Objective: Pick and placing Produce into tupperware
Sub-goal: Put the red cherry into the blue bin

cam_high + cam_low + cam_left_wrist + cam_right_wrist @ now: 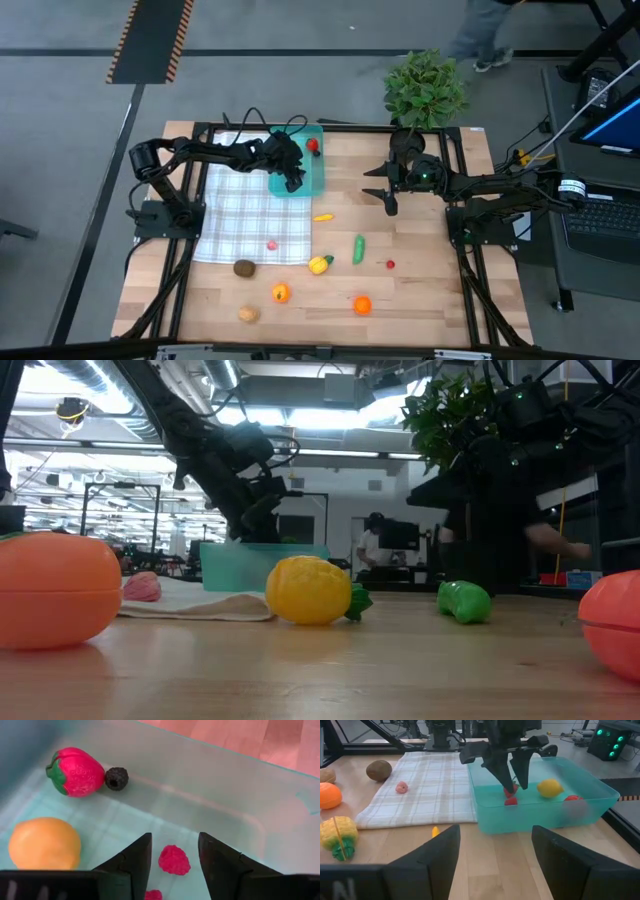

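Observation:
The teal tupperware [320, 165] stands at the table's far middle, partly on a checked cloth. Inside it lie a strawberry [75, 772], a blackberry [116, 778], a yellow-orange fruit [44, 844] and a red raspberry [174, 860]. My left gripper [174, 852] reaches down into the tupperware, open, with a finger on either side of the raspberry and a gap to each. The raspberry rests on the container floor. More produce lies on the table nearer the front, among it a green piece [358, 248] and a yellow one [319, 264]. My right gripper [382, 190] hovers open, right of the tupperware.
A white checked cloth [250, 215] covers the table's left half, with a pink piece [271, 244] on it. A potted plant [425, 88] stands at the far edge. Orange and brown pieces [361, 305] [244, 267] lie toward the near edge. People show beyond the table.

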